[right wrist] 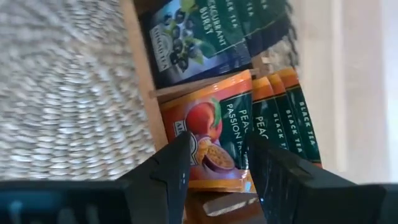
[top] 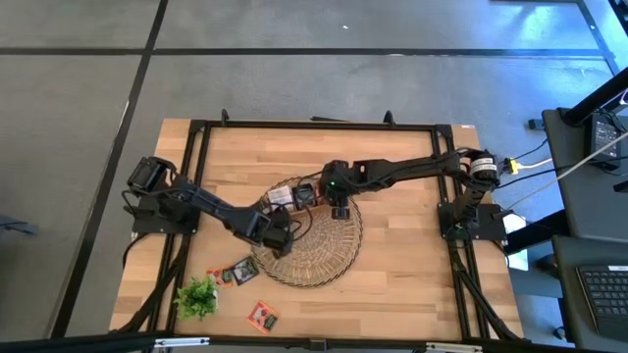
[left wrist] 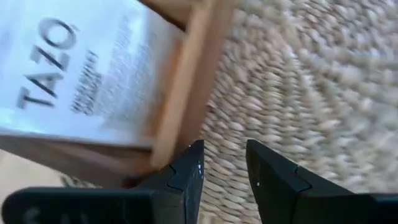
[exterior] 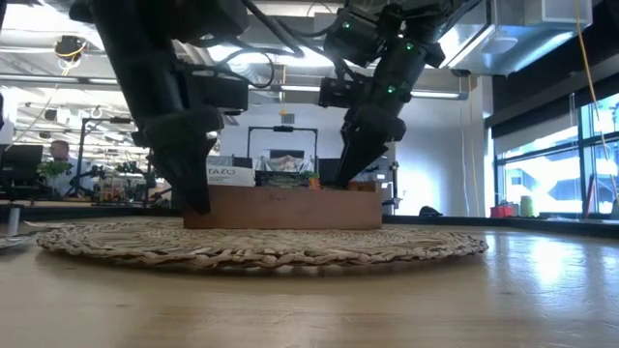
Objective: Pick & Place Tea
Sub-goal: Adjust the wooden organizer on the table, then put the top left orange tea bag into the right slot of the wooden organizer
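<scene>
Right pincer over the tray, releasing a sachet

We see the right gripper (right wrist: pixel 214 155) parted, gripping nothing, above the orange peach sachet (right wrist: pixel 211 146) filed upright in the wooden tray (top: pixel 294 196) at 11 o'clock on the coarse round wicker mat (top: pixel 324 257); left gripper (left wrist: pixel 225 163) parted, empty, beside tray; loose sachets (top: pixel 235 274) at 7 o'clock

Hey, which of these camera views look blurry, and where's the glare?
Left wrist view: white TAZO sachet and wicker mat smeared. Right wrist view: mat blurred, peach sachet readable. Low view: bright windows, arms backlit. High view: glare on floor at top right.
</scene>
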Robot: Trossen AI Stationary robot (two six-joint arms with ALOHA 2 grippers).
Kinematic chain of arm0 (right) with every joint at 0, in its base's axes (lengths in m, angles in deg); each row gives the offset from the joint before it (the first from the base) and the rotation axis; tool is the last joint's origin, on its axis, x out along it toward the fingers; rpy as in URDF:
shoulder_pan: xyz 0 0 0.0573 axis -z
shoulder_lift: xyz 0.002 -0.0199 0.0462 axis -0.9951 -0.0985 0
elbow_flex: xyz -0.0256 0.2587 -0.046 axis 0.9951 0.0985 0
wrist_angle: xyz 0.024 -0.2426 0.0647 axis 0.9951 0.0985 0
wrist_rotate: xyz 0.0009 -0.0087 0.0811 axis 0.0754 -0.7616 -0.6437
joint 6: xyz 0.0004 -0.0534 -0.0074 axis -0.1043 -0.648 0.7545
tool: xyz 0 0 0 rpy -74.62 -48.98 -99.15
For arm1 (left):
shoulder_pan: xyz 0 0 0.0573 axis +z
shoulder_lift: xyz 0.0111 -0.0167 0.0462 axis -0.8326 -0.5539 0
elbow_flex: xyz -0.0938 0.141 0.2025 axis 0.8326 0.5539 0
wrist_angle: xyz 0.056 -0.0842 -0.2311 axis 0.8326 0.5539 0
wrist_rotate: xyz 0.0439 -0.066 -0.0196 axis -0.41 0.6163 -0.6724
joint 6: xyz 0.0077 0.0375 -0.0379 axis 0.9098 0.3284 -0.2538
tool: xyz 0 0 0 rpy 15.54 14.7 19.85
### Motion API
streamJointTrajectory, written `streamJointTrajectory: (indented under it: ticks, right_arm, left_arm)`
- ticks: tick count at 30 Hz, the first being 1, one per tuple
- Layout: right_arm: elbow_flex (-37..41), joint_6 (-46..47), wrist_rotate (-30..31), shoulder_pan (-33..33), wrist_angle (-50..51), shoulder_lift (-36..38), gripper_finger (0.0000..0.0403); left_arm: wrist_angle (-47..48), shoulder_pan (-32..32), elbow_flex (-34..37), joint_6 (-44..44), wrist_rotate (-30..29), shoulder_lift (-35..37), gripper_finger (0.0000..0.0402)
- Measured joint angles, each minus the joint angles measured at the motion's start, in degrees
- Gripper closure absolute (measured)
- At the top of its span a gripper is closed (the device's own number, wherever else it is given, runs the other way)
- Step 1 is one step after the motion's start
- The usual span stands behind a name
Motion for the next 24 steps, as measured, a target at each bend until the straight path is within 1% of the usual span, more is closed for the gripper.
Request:
streamJointTrajectory:
  ticks: [3,8,11,14,18,20,22,24]
  right_arm:
    - [0.0,0.31,-1.68,-0.7,0.01,0.0,0.0246]
    - [0.0,1.39,-3.09,-1.83,0.11,0.0,0.0246]
    - [0.0,1.23,-3.05,-2.07,0.17,0.0,0.0246]
    - [0.0,1.38,-1.53,-2.07,0.26,0.15,0.0246]
    - [-0.15,1.34,-0.76,-2.07,0.61,1.99,0.0246]
    - [-0.3,1.32,-0.72,-2.07,0.42,3.67,0.0246]
    - [-0.39,1.57,-0.73,-2.07,0.33,5.78,0.0246]
    - [-0.39,3.01,-0.75,-2.07,0.85,7.94,0.0246]
  left_arm:
    - [0.83,0.31,0.0,-0.04,-2.25,0.0,0.0289]
    - [1.1,1.52,0.0,-0.05,-2.43,0.02,0.0288]
    - [1.06,2.19,0.0,0.07,-1.31,0.04,0.0286]
    - [1.09,2.21,0.01,2.15,0.86,0.27,0.0287]
    - [1.6,1.74,0.07,2.17,3.29,4.05,0.029]
    - [2.22,1.5,0.07,2.17,3.46,6.94,0.0289]
    - [4.21,1.16,0.05,1.74,3.44,10.41,0.0288]
    - [7.85,0.68,0.04,-0.65,3.51,13.84,0.0286]
